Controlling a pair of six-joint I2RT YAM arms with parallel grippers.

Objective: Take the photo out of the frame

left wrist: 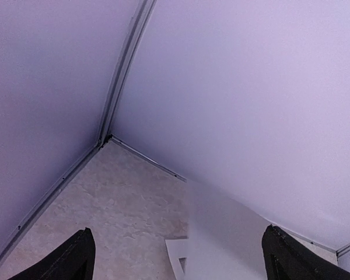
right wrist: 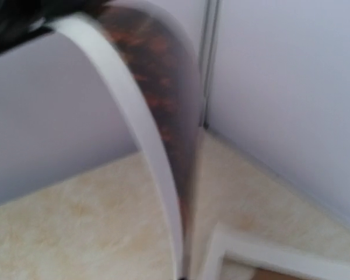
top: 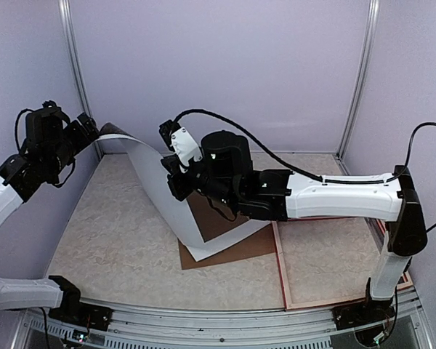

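The photo [top: 142, 163] is out of the frame [top: 280, 269]. It stands in a tall bent curve over the middle of the table [top: 109, 240]. Its low end is down by the brown board [top: 232, 251] and its top end is up near the back left corner. The frame lies flat on the right side, apart from the photo, near the right arm's base. The right gripper [top: 173, 178] is closed tight on the side edge of the photo, part way up, so the thin sheet does not flop down. The right wrist view shows the red leaves on the picture side, bending away. The left gripper [top: 87, 129] is up high, just beside the top edge of the photo. Its fingers [left wrist: 76, 256] are spread wide with nothing between them, so only the right arm holds the sheet. A white mat [right wrist: 262, 251] lies flat below the curve. The job looks nearly done. The photo likely only needs to be laid down flat, away from the frame. It bends easily, so a hard pull could crease it.
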